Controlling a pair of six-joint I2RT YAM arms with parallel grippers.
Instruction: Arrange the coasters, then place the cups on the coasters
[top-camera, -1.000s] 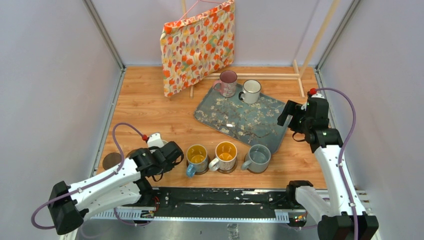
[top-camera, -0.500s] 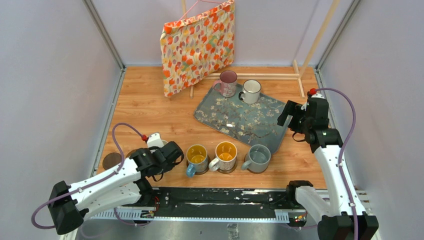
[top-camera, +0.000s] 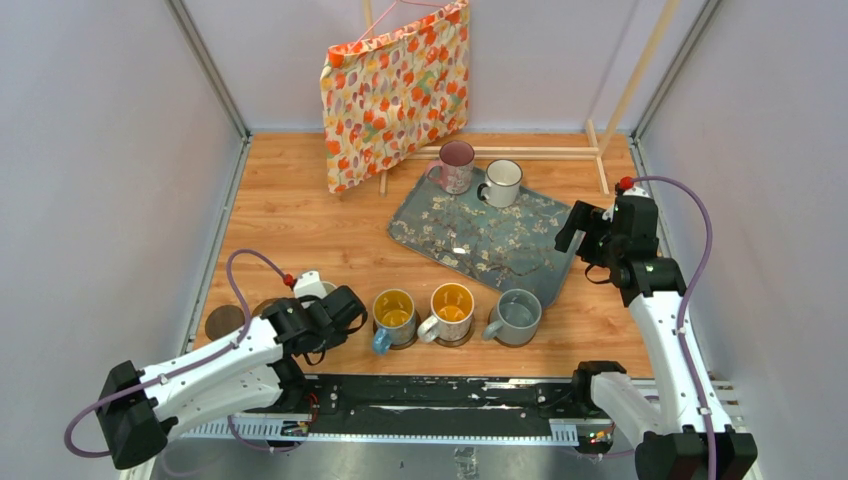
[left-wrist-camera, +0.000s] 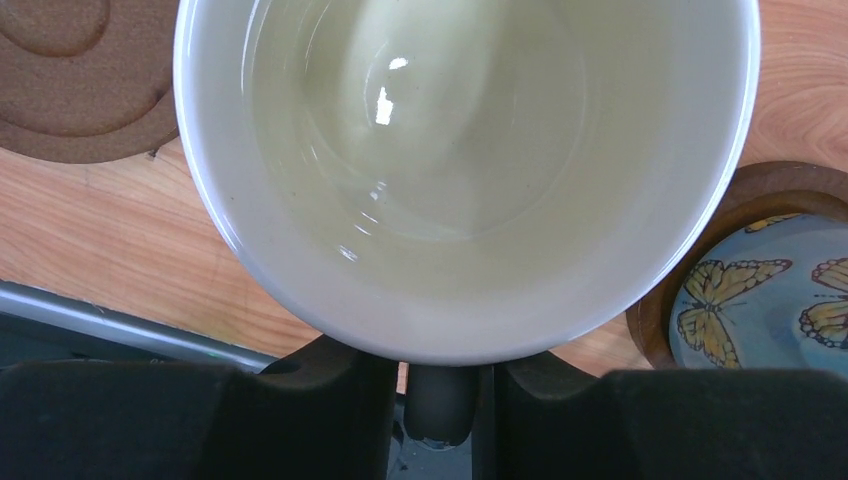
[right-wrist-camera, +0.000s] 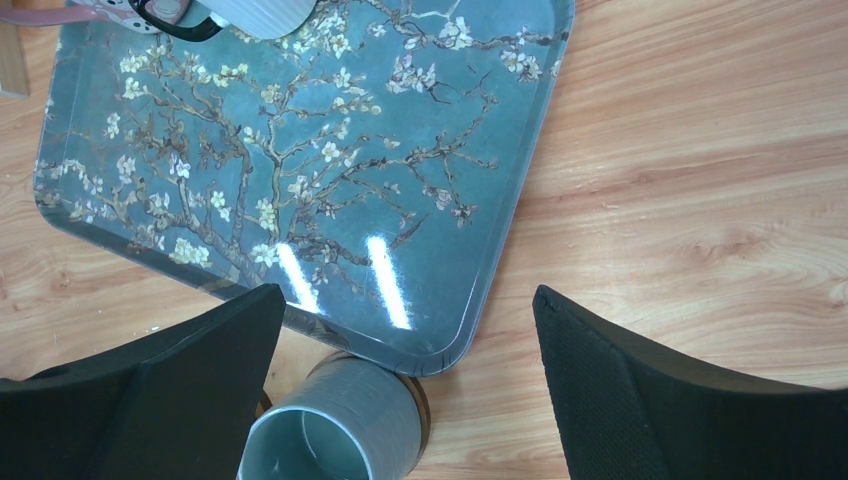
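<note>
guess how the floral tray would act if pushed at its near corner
Probably stiff: the tray keeps a crisp raised rim, no sag. Its glossy face shows glare streaks, so likely slick; the white mug at its far end may slide. Loaded at one end, it would likely pivot when pushed.
</note>
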